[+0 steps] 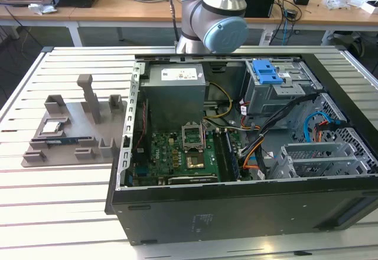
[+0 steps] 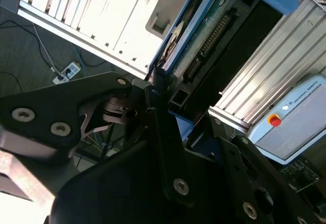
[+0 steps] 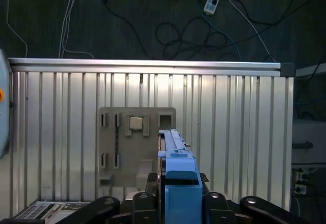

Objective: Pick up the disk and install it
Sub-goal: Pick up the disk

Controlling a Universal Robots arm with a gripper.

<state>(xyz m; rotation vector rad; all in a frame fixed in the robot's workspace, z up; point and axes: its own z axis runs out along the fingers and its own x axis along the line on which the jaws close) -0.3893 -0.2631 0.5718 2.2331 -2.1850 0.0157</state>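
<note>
The disk (image 3: 175,152) is seen edge-on in the first wrist view, clipped in its blue plastic frame and held high above the slatted table. In the second wrist view the disk (image 2: 204,35) shows its green circuit-board side and blue frame. My gripper (image 3: 178,183) is shut on the disk, with black fingers (image 2: 153,89) clamping its frame from both sides. The open computer case (image 1: 236,136) lies on the table, with a drive cage (image 1: 277,85) at its far right corner.
A grey fixture (image 1: 71,136) holding a small square chip (image 1: 50,127) lies left of the case; the same fixture (image 3: 117,132) is far below the disk. A blue caddy (image 1: 266,71) sits on the drive cage. A teach pendant (image 2: 300,117) rests nearby.
</note>
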